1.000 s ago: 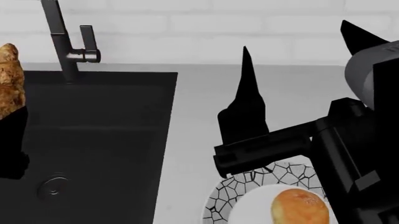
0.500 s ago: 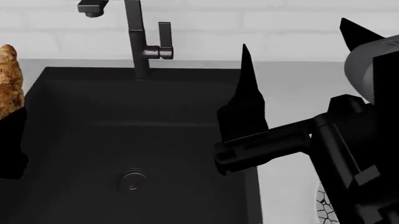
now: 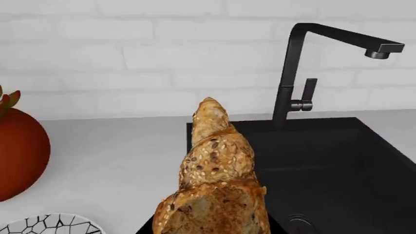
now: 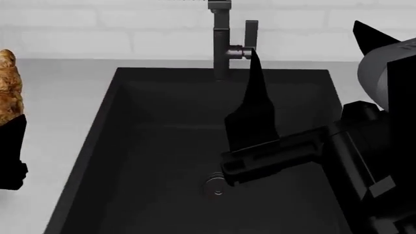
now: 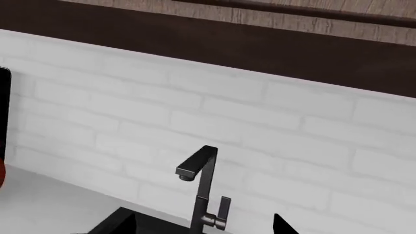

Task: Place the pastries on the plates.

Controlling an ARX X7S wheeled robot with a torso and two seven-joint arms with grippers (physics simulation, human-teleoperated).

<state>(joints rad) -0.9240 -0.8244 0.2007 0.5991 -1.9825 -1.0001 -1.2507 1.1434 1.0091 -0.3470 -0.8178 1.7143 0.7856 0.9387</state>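
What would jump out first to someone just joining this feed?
The speckled brown croissant fills the left wrist view, held up in the left pincer at the head view's left edge. Below the arms gapes the big black sink, its black faucet against the white brick wall. In the left wrist view a mosaic-rimmed plate peeks in on the counter beside the sink, near a red round object.

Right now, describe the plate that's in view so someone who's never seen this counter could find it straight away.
Start at the black sink with its tall black faucet. On the pale counter beside it stands a big red-orange round object; just next to that, cut off by the left wrist view's edge, lies the plate. Its white rim webbed with black cracked-mosaic lines sets it apart.
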